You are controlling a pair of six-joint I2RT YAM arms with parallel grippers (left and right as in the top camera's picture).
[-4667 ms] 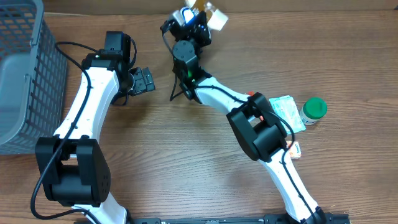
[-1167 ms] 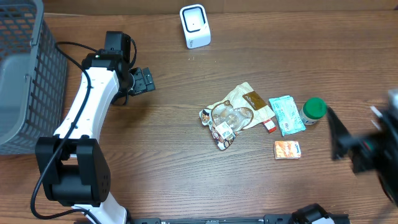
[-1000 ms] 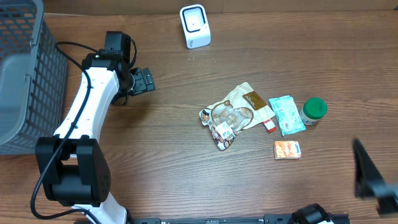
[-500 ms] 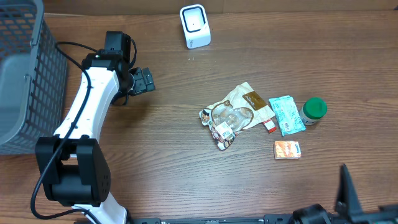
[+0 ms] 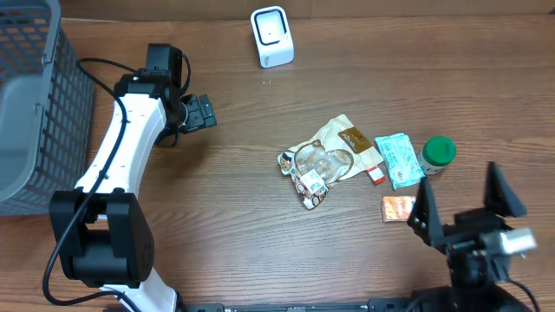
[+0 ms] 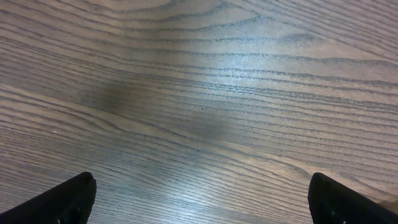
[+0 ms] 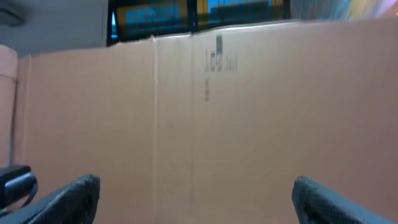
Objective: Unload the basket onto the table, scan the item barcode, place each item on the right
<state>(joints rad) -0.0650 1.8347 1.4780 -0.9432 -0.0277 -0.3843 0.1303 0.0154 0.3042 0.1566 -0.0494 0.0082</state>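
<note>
Nearest us, the right tool (image 5: 462,201) hangs with both fingers spread wide and nothing between them; its wrist view shows only a blurred cardboard wall. Just beyond it, a small orange packet (image 5: 401,208) lies flat on the wooden surface (image 5: 260,225). Farther on, 4 more items cluster: a crumpled clear-and-tan bag (image 5: 329,154), a tiny red box (image 5: 375,176), a teal pouch (image 5: 400,159) and a green-capped bottle (image 5: 438,153). The left tool (image 5: 201,111) gapes empty over bare wood, well apart from them. Farthest off, the white scanner (image 5: 271,36) stands upright.
</note>
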